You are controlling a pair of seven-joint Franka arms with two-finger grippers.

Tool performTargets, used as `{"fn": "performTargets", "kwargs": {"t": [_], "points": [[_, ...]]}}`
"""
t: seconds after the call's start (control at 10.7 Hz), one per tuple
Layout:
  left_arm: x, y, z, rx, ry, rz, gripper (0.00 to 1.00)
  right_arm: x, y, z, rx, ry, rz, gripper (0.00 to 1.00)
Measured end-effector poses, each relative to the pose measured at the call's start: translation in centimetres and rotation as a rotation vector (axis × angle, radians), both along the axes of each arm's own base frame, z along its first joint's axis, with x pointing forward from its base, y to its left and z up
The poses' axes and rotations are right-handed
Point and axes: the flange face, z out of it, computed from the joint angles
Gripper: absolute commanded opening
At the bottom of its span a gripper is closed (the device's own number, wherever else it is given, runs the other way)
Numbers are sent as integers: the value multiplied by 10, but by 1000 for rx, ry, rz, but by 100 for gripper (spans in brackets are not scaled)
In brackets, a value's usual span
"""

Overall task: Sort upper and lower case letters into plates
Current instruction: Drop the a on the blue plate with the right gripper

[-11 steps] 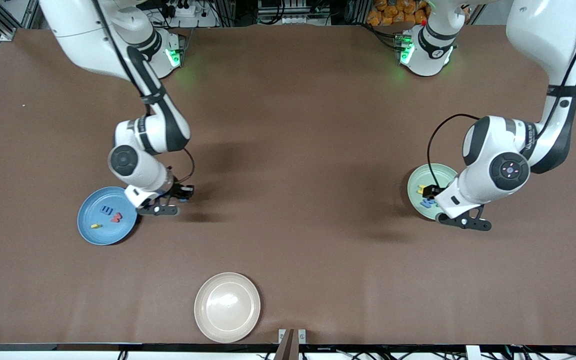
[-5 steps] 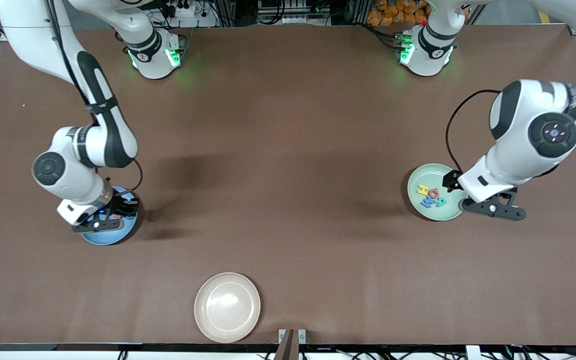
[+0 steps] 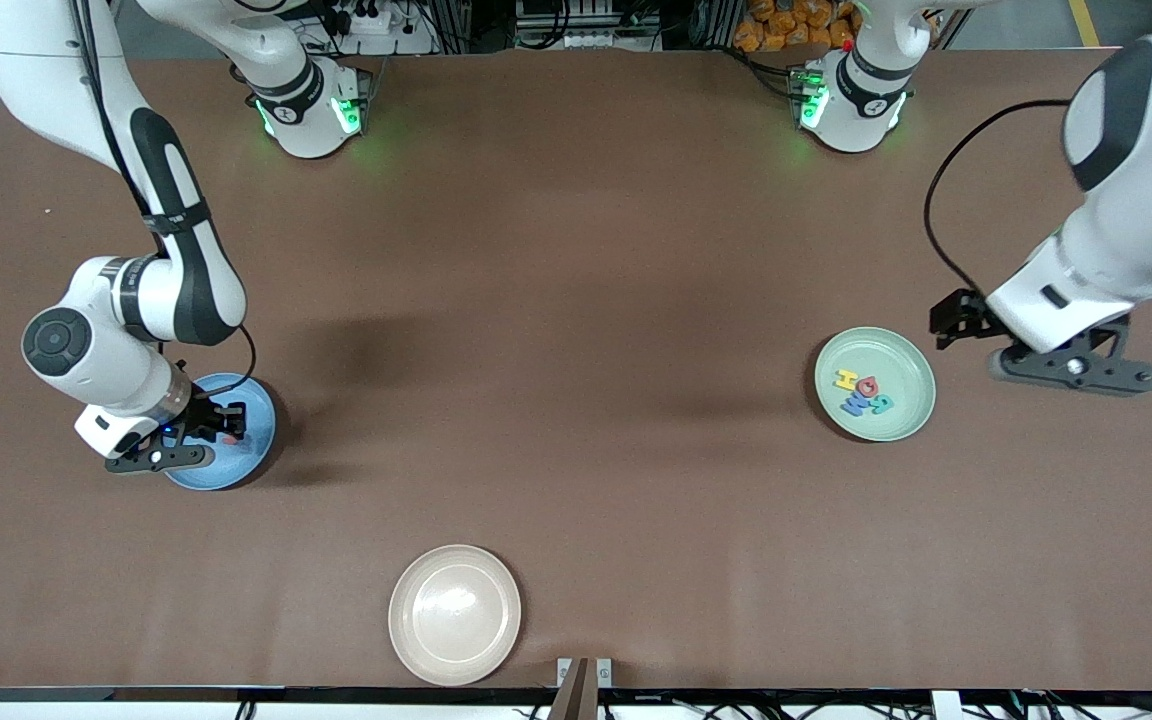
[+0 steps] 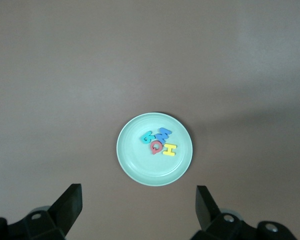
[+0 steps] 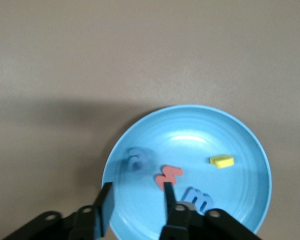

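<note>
The blue plate [image 3: 241,462] [image 5: 200,127] lies toward the right arm's end of the table. On it are a red-pink letter [image 5: 169,176], a yellow letter [image 5: 221,161], a blue letter [image 5: 197,198] and a blurred blue letter [image 5: 136,160]. My right gripper [image 3: 214,425] [image 5: 137,205] hangs low over this plate, open, with nothing between its fingers. The mint green plate [image 3: 898,415] [image 4: 140,167] holds several letters [image 3: 863,392]: teal [image 4: 149,137], blue [image 4: 164,133], red-pink [image 4: 155,147] and yellow [image 4: 169,149]. My left gripper [image 3: 951,320] [image 4: 138,207] is open and empty, raised beside the mint plate.
A beige plate [image 3: 454,575] sits near the table's front edge, nearer to the front camera than both other plates. Both arm bases stand along the table's back edge.
My right gripper moved from beside the blue plate to over it and opened; a blue letter it carried now lies on the plate. My left arm rose away from the mint plate.
</note>
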Motion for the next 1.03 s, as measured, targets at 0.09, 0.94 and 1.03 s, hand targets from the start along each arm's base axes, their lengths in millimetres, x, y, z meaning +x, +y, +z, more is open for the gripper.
{"fn": "performTargets", "kwargs": {"t": [0.09, 0.94, 1.03], "points": [[-7, -1, 19, 1, -2, 1, 100, 0, 3, 19, 14, 17, 7, 100], [-44, 12, 68, -77, 60, 45, 100, -56, 30, 295, 98, 75, 81, 100], [-44, 14, 68, -78, 60, 48, 100, -60, 30, 312, 97, 87, 59, 100]]}}
